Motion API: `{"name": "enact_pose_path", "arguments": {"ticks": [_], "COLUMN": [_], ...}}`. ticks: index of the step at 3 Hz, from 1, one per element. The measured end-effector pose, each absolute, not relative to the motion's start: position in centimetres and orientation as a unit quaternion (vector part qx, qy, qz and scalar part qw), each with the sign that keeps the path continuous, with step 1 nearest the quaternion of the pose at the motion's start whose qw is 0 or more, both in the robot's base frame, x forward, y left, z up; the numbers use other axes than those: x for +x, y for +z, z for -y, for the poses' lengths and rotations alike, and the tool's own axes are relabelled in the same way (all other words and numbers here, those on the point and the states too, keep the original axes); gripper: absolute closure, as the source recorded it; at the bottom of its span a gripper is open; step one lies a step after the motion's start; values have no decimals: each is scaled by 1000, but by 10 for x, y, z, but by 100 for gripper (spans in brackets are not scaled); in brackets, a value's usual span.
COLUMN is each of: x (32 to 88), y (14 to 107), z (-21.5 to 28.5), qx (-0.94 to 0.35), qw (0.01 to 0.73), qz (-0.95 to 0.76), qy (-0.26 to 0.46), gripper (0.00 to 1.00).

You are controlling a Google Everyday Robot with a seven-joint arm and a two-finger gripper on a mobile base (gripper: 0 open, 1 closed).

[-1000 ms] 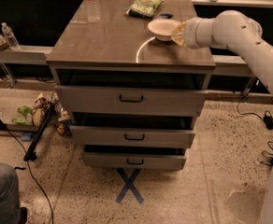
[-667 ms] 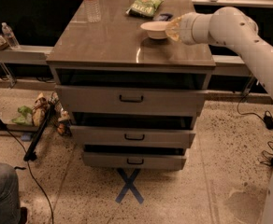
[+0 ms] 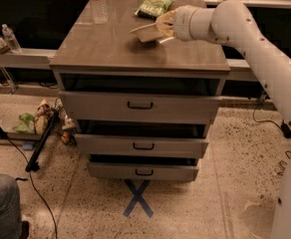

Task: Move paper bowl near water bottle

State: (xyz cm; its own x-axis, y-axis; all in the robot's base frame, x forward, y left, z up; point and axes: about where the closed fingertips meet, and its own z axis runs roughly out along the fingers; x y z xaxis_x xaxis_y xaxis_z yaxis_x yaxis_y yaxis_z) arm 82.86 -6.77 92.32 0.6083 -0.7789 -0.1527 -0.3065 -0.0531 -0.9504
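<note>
Gripping the small off-white round paper bowl by its rim, the claw holds it tilted above the grey three-drawer desk, close to a green snack bag. Tall clear ribbed plastic water bottle stands at the desk's far left corner; blue tape cross marks speckled floor before the desk.

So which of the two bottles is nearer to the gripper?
The water bottle on the cabinet top, at its back left corner. The gripper holds the paper bowl over that top; the small white-capped bottle stands on the ledge far left.
</note>
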Motion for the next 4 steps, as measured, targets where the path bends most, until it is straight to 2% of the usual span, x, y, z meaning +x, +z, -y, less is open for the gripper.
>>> {"name": "enact_pose_path", "arguments": {"ticks": [1,2,4], "x": [826,825,840], "y": [920,914,912], "z": [15,-15,-30], "qx": [-701,-709,-707], "qw": [591,597,604], "qz": [-359,-342,-333], "qy": [-176,-157,-159], "gripper": [100,100,100]}}
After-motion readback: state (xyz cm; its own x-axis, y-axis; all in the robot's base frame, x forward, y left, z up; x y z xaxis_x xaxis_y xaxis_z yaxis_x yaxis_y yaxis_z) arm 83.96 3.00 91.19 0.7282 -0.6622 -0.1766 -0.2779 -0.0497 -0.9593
